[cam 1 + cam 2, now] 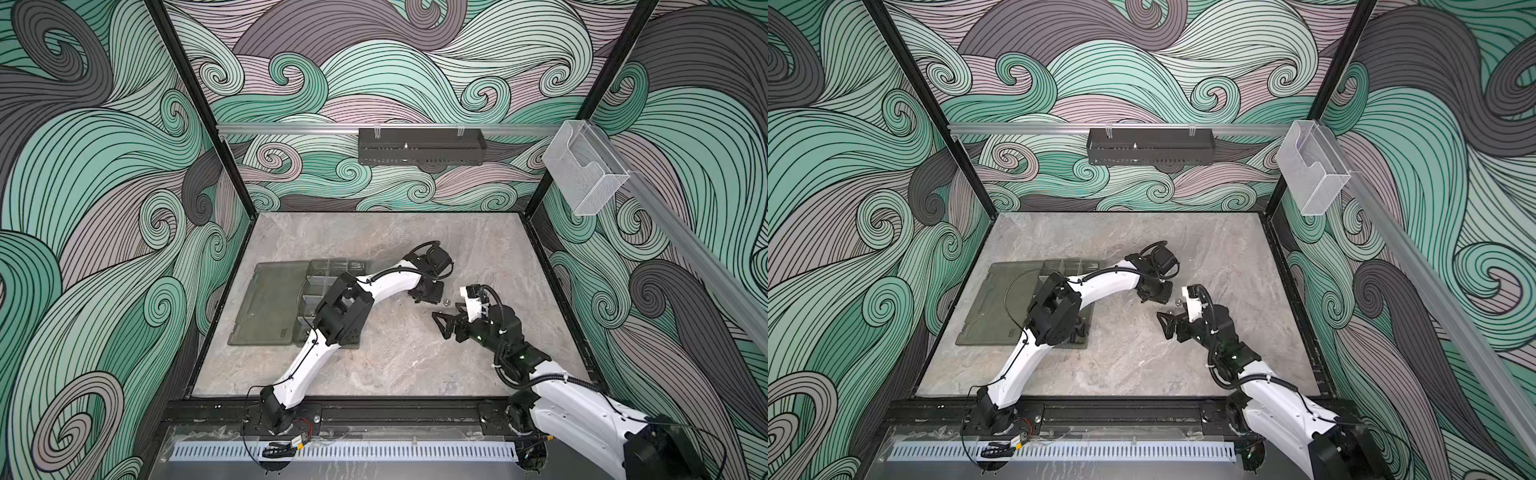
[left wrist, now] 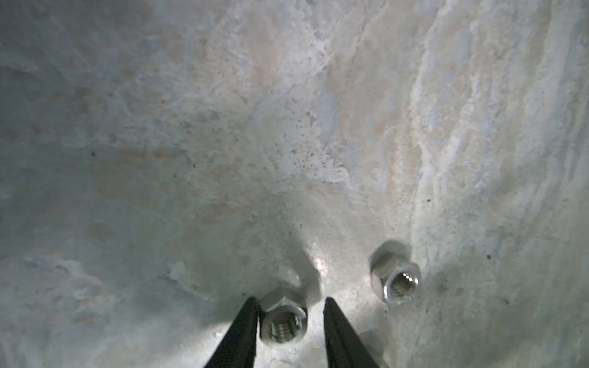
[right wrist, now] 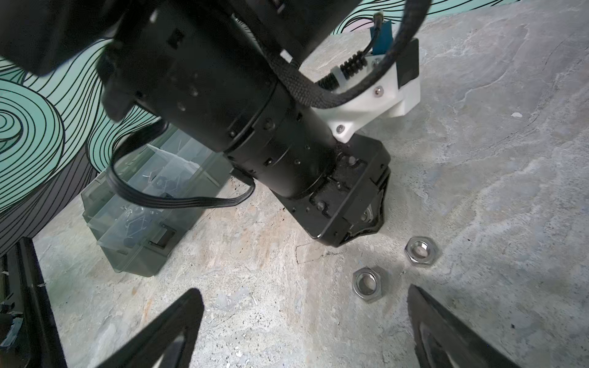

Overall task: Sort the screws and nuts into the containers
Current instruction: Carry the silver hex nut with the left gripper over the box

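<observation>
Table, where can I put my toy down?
Free: the table strip along the back wall, and the front patch between the two arms. Crowded: the left side with the box, and the middle, where left gripper and right gripper sit by the nuts.

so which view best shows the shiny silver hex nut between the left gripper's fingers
Left wrist: the silver hex nut sits close up, threads visible, inside the left gripper. Neither top view shows it well; right wrist is unclear.

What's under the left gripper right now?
A silver nut lies on the table between the left gripper's open fingers, a second nut beside it. In both top views the gripper body hides its fingertips; contact cannot be told.
</observation>
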